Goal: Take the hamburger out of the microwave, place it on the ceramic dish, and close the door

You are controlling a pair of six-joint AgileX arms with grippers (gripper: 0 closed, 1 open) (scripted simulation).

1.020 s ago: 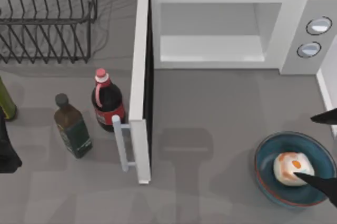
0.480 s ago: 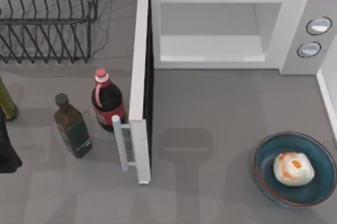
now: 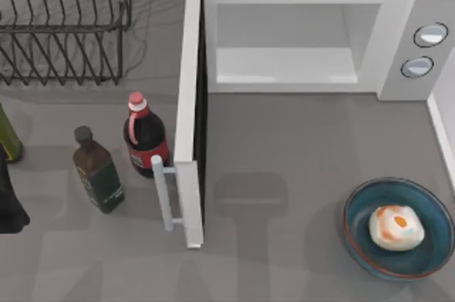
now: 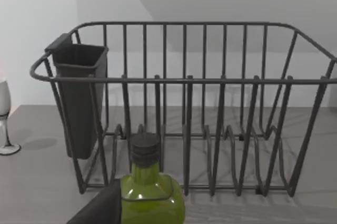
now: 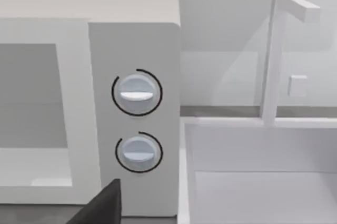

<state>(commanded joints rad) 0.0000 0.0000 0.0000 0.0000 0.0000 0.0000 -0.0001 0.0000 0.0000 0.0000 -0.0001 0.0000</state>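
Hamburger (image 3: 396, 228) sits in the ceramic dish (image 3: 360, 241); microwave (image 3: 306, 35) cavity empty, door (image 3: 190, 117) swung wide. Finger state of either gripper — cannot tell. Next: push the door's outer face near the handle (image 3: 163, 193) — slow, clear of the cola bottle (image 3: 144, 136).

— Where's the left arm (image 3: 8, 206)?
— A dark piece of it sits at the far left edge of the top view, about two-thirds down.
— And its claw (image 4: 102, 205)?
— A dark finger shows at the lower left of the left wrist view.
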